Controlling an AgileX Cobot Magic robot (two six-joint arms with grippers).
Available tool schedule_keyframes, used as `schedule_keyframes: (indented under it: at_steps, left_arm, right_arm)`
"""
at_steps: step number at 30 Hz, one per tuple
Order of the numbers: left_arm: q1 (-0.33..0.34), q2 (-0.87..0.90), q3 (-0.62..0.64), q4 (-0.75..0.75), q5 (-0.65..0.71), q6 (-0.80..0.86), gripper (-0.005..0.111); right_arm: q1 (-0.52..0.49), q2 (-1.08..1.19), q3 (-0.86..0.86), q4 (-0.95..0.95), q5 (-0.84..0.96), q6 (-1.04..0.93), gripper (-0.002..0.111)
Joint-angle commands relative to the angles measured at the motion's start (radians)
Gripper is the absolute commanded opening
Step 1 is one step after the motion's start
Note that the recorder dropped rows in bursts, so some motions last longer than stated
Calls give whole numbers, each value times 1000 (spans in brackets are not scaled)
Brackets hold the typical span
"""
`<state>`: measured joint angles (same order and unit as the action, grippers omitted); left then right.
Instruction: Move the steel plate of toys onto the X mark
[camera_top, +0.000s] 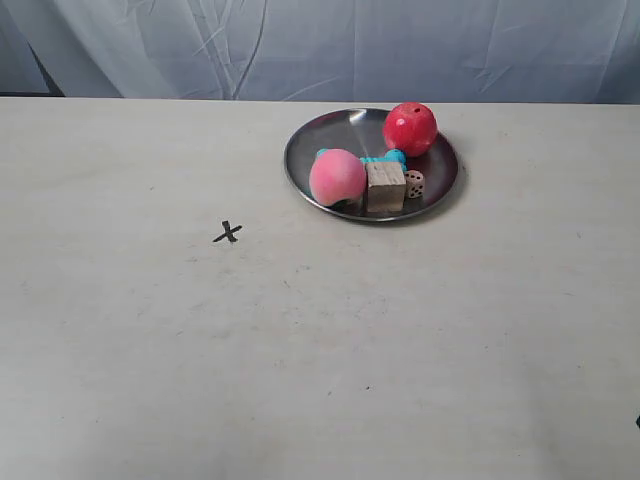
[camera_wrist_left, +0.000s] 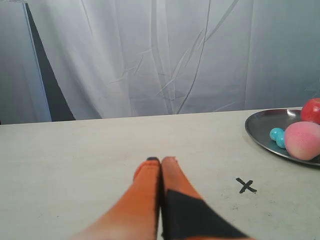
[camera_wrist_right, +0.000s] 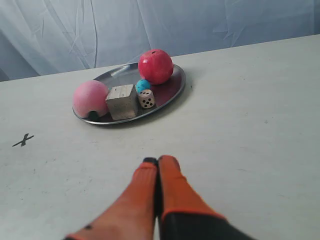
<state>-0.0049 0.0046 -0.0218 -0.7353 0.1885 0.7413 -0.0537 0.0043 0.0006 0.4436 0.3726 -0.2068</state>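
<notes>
Lying well apart from closed right gripper | steel plate

The left gripper, with long orange fingers and a black pad face showing on one, has its jaws pressed flat together, tips touching, reaching straight ahead to twelve o'clock from its wrist. The right gripper, also orange-fingered, is closed likewise, pointing to its own twelve o'clock.

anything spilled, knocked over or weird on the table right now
Nothing stands out. All five toys sit inside the steel plate, none spilled onto the table, and the plate lies flat. It is simply apart from the X mark, not yet moved.
</notes>
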Motion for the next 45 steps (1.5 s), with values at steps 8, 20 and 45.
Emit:
schedule_keyframes:
  at_steps: [8, 20, 45]
  left_arm:
    - [-7, -5, 4, -7, -8, 0, 0]
    - [-7, -5, 4, -7, -6, 0, 0]
    - [-7, -5, 4, -7, -6, 0, 0]
  right_arm:
    - [-6, -4, -1, -6, -13, -1, 0]
    - [-6, -4, -1, 761, -56, 207, 0]
    - [-6, -4, -51, 906, -438, 226, 0]
